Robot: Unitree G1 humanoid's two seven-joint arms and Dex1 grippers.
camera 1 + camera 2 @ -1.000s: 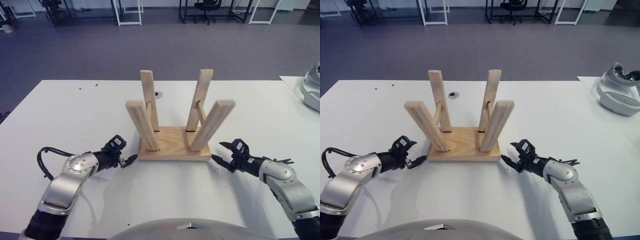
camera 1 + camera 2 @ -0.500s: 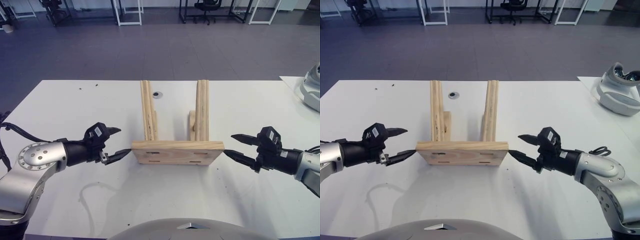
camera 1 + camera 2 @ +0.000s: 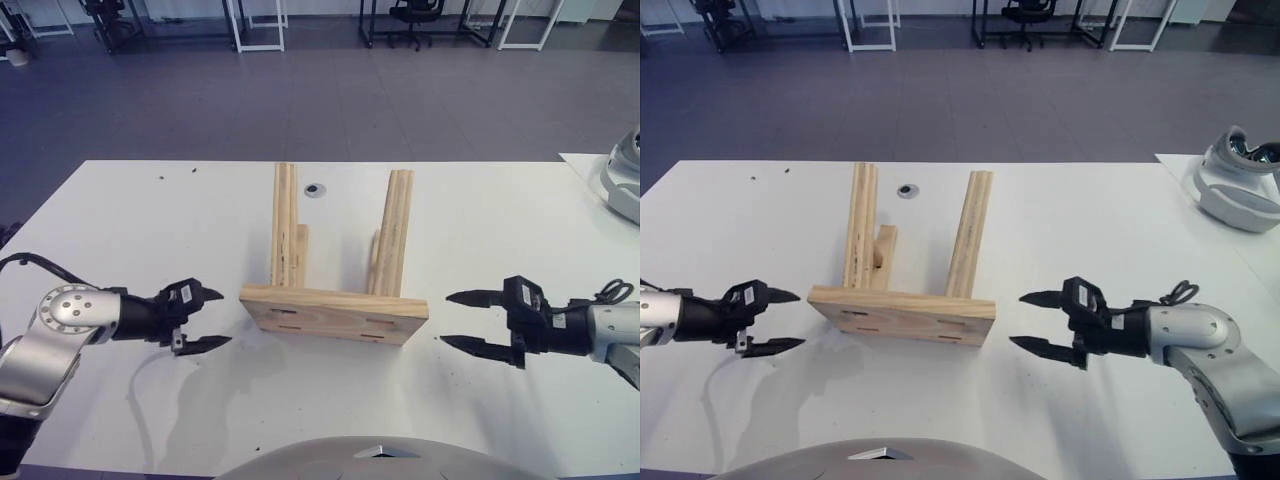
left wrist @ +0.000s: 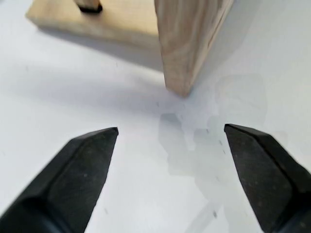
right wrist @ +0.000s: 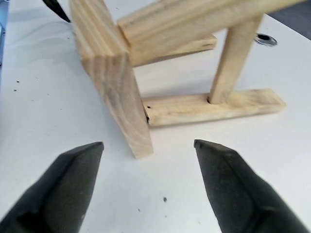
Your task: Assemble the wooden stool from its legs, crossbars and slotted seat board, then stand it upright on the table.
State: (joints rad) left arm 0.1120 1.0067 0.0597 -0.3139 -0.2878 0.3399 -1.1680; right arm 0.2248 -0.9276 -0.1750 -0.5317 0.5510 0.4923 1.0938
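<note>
Wide white worktop [image 3: 150,220] across the scene, smooth and matte, with grey floor [image 3: 330,90] beyond its far edge and white desk frames [image 3: 255,25] standing out there.

Centre stage is the wooden stool [image 3: 335,315], assembled but lying on its side near the middle of the worktop. Its seat board [image 3: 902,314] is up on one long edge, a flat pale pine slab with visible grain and small dark slots in the face turned toward the robot. The legs [image 3: 283,225] run away from that board along the worktop, as square-cut pale slats stacked in pairs, one pair at each end of the board. The right wrist view picks out a round crossbar [image 5: 233,63] pegged between a lower leg resting on the worktop and an upper one in the air.

Off at the right edge of the worktop, well apart from the stool, is a white and grey headset [image 3: 1238,180] with a rounded shell.

The left gripper [image 3: 226,317] hangs just off the board's left end, its dark pointed fingers spread and grasping nothing. The right gripper [image 3: 444,318] mirrors it off the right end, also spread wide, with a clear gap to the wood.

Behind the legs, a small round metal grommet [image 3: 317,188] is set in the worktop. A few dark specks [image 3: 160,178] dot the far left.
</note>
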